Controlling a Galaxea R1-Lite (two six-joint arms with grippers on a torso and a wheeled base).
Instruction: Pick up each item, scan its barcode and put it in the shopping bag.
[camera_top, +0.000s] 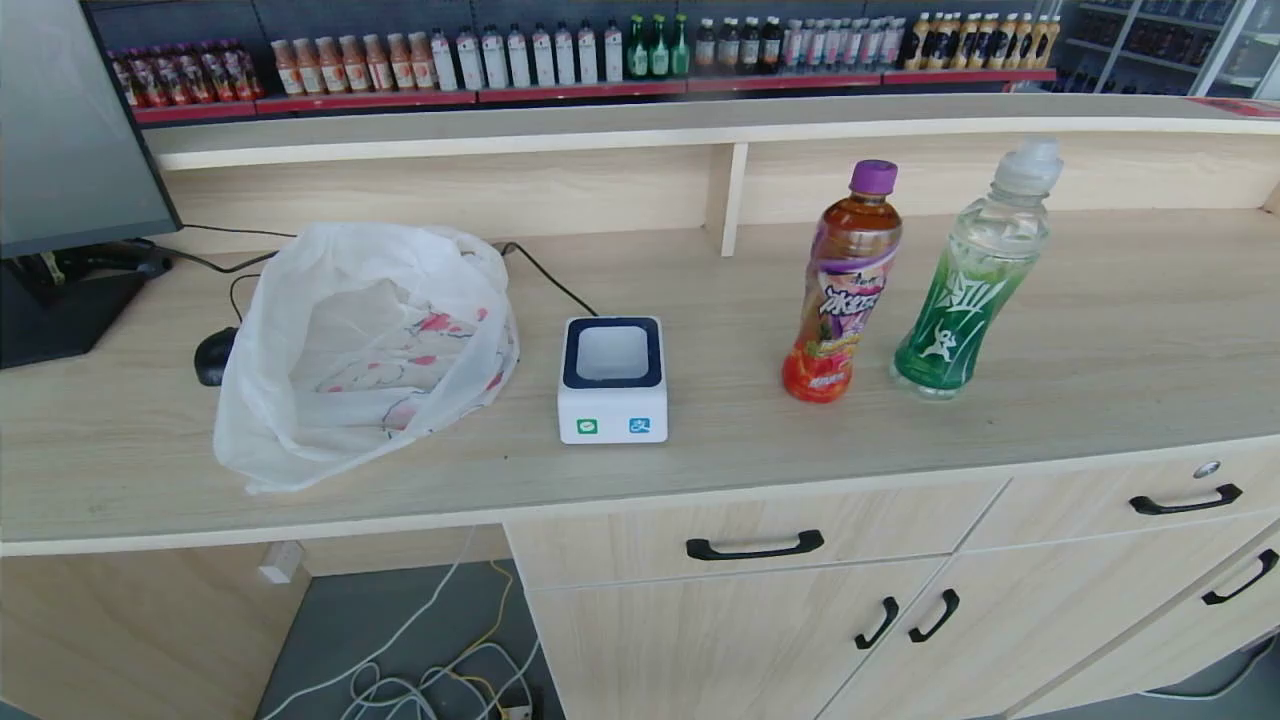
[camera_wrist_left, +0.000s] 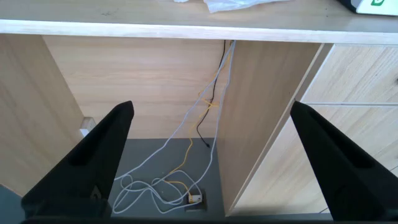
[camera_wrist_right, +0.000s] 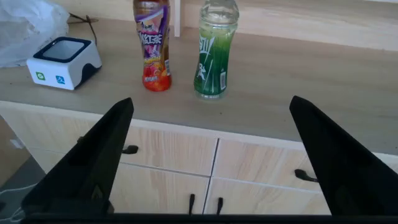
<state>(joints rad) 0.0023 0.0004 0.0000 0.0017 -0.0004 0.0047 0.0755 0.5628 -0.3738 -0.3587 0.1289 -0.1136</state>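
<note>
We faced a pale wooden shop counter (camera_top: 1100, 330) with shelves of drinks (camera_top: 600, 50) behind it. The scanner (camera_top: 612, 378) sat near the counter's front edge. Just to its left lay the white shopping bag (camera_top: 365, 345), mouth open; it seemed to hold something with pink print, though the thin plastic left us unsure. To the scanner's right stood the purple-capped tea bottle (camera_top: 845, 285), upright, with the green bottle (camera_top: 970, 275) just beyond it, apart. The left gripper (camera_wrist_left: 211, 107) hung below scanner level, fingers spread wide, facing loose cables (camera_wrist_left: 168, 180). The right gripper (camera_wrist_right: 210, 102), fingers also wide apart, faced both bottles.
</note>
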